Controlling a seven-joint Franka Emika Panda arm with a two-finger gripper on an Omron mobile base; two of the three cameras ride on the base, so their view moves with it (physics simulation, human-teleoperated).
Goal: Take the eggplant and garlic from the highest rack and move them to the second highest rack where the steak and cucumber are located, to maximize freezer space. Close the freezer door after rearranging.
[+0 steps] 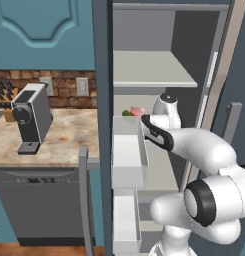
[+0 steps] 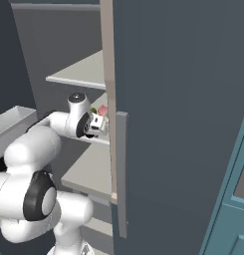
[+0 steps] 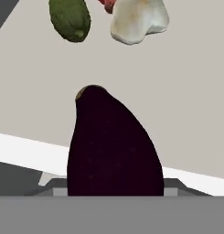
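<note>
The dark purple, teardrop-shaped eggplant (image 3: 111,146) sits right in front of my hand camera, its narrow stem end pointing away from me and its broad end low between my fingers, so it hides them; I cannot tell for certain from the pictures whether my gripper (image 2: 97,124) is clamped on it or merely around it. It is over the pale grey second-highest shelf (image 3: 177,91) of the freezer, near that shelf's white front edge. Farther back on the same shelf lie the dark green, stubby cucumber (image 3: 70,19) and, just beside it, the pale, lobed garlic, with the red steak partly in view behind it; all are well apart from the eggplant. From the left base camera I see the steak's pink (image 1: 137,111) and a bit of green just beyond my wrist. Above me is the pale grey highest shelf (image 1: 149,70). The slate-blue freezer door (image 2: 178,114) stands open on my right.
</note>
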